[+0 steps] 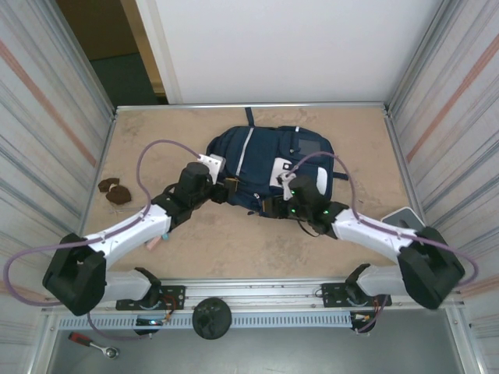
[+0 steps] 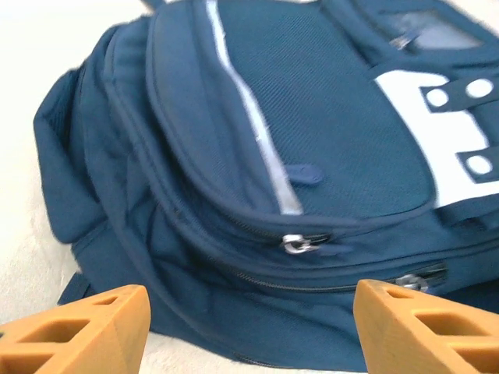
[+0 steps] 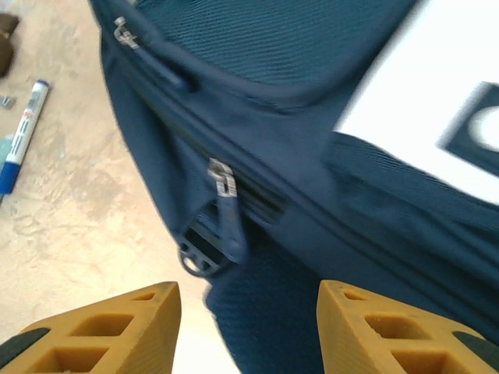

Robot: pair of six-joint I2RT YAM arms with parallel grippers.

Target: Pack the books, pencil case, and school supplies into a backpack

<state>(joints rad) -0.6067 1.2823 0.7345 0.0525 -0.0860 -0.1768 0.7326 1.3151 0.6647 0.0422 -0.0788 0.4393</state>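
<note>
Navy white-striped fabric backpack laid on tabletop, left tool spread beside it, right tool spread near metal zipper pull

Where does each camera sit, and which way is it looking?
Top external: above and behind the robot, looking down on the table, backpack and both arms.
Left wrist: on the left arm, facing the backpack's zippers; the open left tool shows below.
Right wrist: on the right arm, facing a zipper pull and a blue-and-white pen; the open right tool shows below.
Shared: all three see the backpack.
</note>
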